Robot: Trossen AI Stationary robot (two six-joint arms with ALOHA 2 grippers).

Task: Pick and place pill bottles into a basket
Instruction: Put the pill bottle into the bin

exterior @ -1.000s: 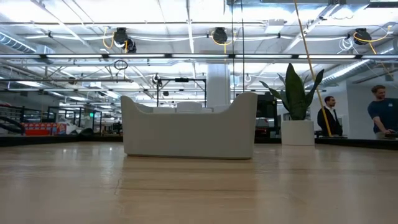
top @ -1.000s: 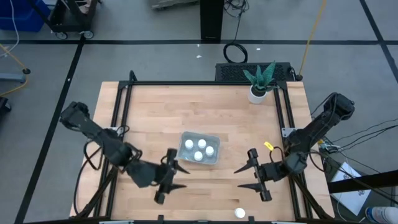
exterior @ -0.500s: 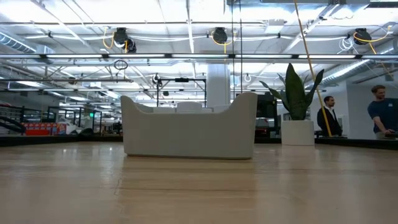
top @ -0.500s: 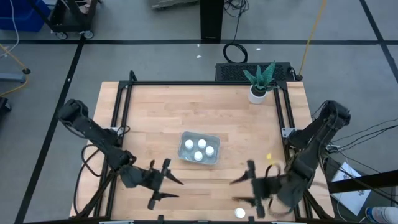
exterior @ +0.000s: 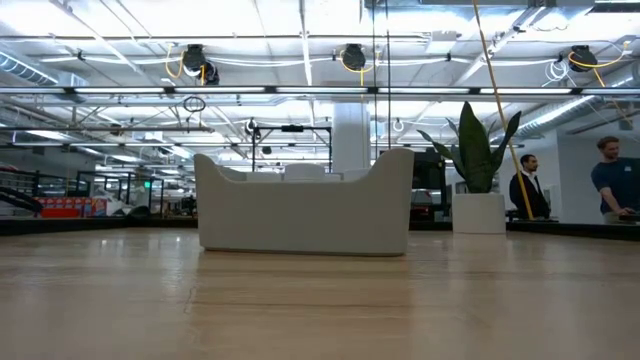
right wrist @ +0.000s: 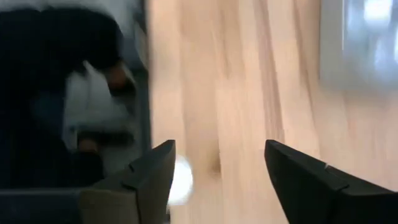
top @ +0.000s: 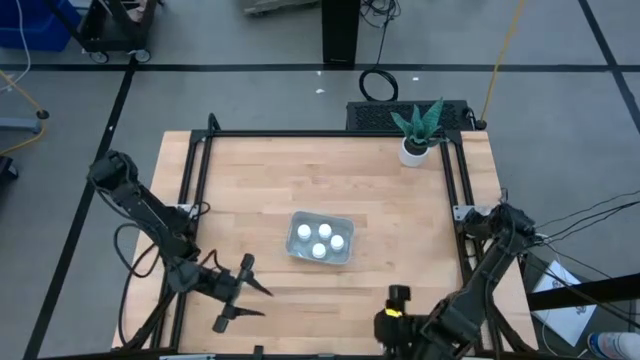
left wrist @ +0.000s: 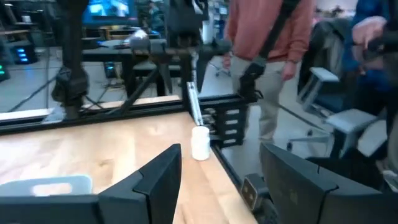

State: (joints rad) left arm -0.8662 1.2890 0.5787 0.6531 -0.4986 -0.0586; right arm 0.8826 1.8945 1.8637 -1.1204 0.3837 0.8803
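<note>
A pale wooden table [top: 260, 190] framed by black rails stands on a grey floor marked with dark tape lines. Near its middle, the basket [top: 321, 237] holds four pill bottles [top: 322, 239]; a fifth bottle [left wrist: 200, 143] stands at the table's near right edge. A potted plant [top: 417, 135] sits at the far right corner. The left gripper [top: 238, 299] hovers over the near left edge, fingers spread. The right gripper [right wrist: 217, 180] hangs at the near right edge, fingers apart. Beyond the table, people stand in an open workshop lit by ceiling lights.
</note>
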